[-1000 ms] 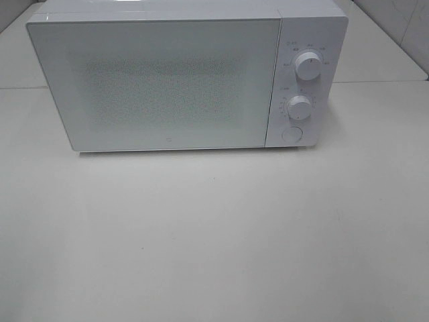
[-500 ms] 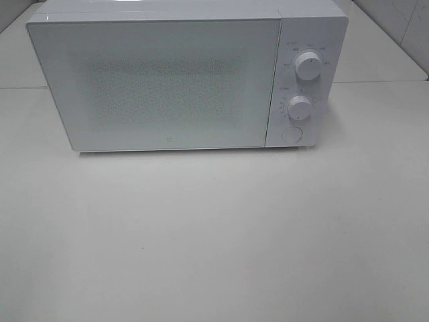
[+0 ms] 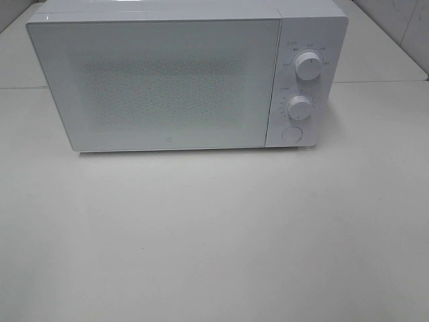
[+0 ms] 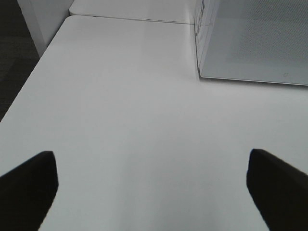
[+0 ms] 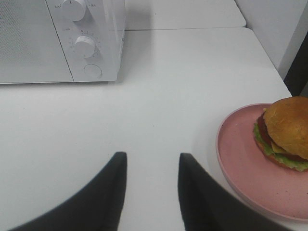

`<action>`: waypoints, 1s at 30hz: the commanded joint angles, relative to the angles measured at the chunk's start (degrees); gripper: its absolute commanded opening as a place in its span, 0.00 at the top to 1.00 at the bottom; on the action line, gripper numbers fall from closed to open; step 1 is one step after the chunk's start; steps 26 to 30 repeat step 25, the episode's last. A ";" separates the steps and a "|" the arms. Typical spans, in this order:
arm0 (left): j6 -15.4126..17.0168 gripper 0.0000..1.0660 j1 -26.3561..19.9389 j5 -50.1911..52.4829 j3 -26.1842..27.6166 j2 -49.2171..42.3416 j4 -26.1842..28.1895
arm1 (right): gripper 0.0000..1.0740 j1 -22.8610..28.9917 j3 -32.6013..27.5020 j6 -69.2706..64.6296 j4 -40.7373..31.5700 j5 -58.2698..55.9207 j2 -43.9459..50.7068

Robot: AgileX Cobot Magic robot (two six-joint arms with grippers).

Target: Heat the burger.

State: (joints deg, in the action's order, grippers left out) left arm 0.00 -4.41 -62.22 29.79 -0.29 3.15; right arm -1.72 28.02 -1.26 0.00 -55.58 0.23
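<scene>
microwave: white box-shaped microwave oven [image 3: 188,74] at the back of the white tabletop [image 3: 214,235], door shut, pale speckled window panel fills most of the front
controls: column on the right of the microwave face, two white round knobs, upper [image 3: 308,66] above lower [image 3: 299,106], flat round white button [image 3: 291,134] under them; fine markings ring the knobs, too small to read
burger: glossy golden-brown domed bun with dark patty, green and yellow filling [image 5: 284,132], seen only in the right wrist view; sits on a pink round plate [image 5: 240,163], toward the plate's far side, upright, bun top on
plate: lies flat on the tabletop, well apart from the microwave, off to the side of the control column; partly cut by the frame edge
left gripper: black fingers [image 4: 29,185] spread wide, midpoint [image 4: 154,192] over bare tabletop, nothing between them; microwave's front corner [image 4: 199,72] ahead and off to one side
right gripper: dark fingers [image 5: 108,192] part-way apart, narrow gap, midpoint [image 5: 151,187] over bare tabletop, gripping nothing; plate rim just beside one finger, contact can't be told
high view: shows only microwave and tabletop, neither arm nor the burger in frame
surroundings: second white surface butts against the tabletop behind the microwave, seam visible; dark floor [image 4: 14,62] past the table edge in the left wrist view
</scene>
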 commanded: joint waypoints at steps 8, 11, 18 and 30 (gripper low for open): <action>0.00 0.04 -0.06 0.86 -0.23 -1.32 0.23 | 0.64 -0.17 -0.06 0.00 0.00 0.40 1.66; 0.00 0.04 -0.06 0.86 -0.23 -1.32 0.23 | 0.64 -0.17 -0.06 0.00 0.00 0.40 1.66; 0.00 0.04 -0.06 0.86 -0.23 -1.32 0.23 | 0.64 -0.17 -0.06 0.00 0.00 0.40 1.66; 0.00 0.04 -0.06 0.86 -0.23 -1.32 0.23 | 0.64 -0.17 -0.06 0.00 0.00 0.40 1.66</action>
